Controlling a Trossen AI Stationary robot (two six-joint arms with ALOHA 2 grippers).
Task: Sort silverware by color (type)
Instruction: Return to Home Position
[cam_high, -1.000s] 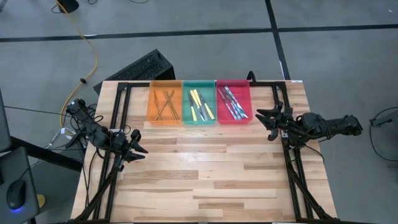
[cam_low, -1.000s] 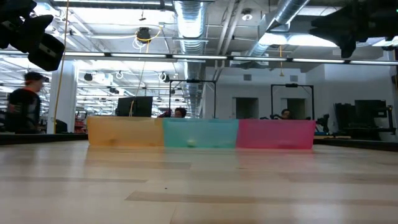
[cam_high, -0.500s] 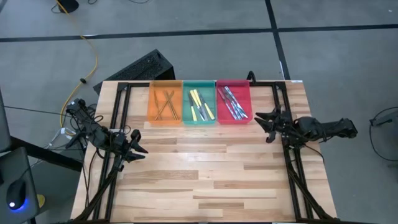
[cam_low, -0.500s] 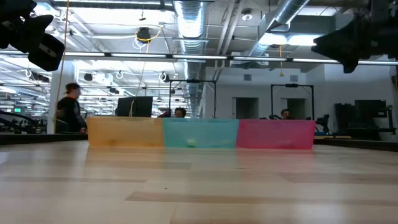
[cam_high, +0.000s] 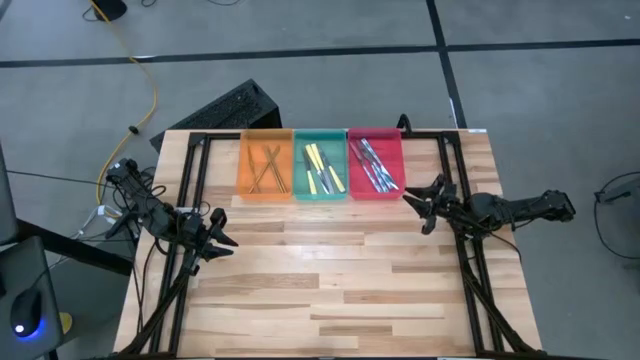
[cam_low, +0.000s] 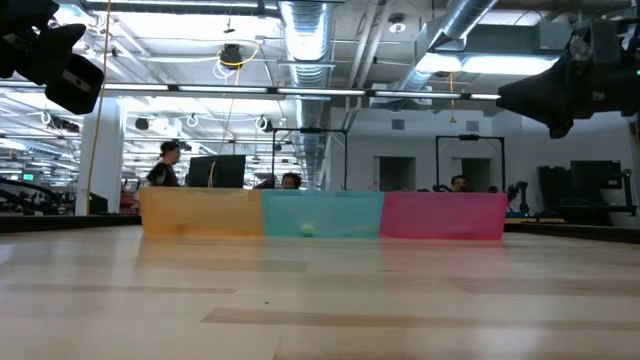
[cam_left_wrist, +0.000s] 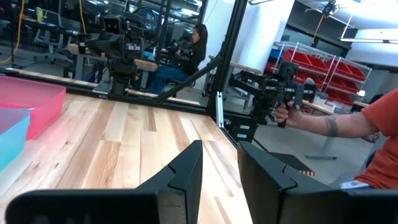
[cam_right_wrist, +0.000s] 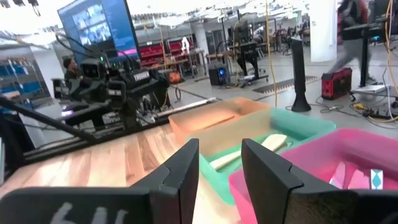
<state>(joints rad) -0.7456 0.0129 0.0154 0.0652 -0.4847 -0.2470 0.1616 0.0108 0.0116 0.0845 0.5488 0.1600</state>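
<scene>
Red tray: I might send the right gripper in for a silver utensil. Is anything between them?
Nothing visible. The right gripper, open and empty, hangs beside the red tray's near right corner; only bare table lies between. The silver utensils lie uncovered.

Bright, even overhead light on my table (cam_high: 330, 280); shadows on it faint and soft. Low view: ceiling strip lights (cam_low: 180, 20) blown out to white glare, trays (cam_low: 322, 214) backlit and glowing. My left gripper (cam_left_wrist: 219, 152) reads near-black against the lit room.

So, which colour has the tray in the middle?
The middle tray is green, clearest in the high view.
</scene>
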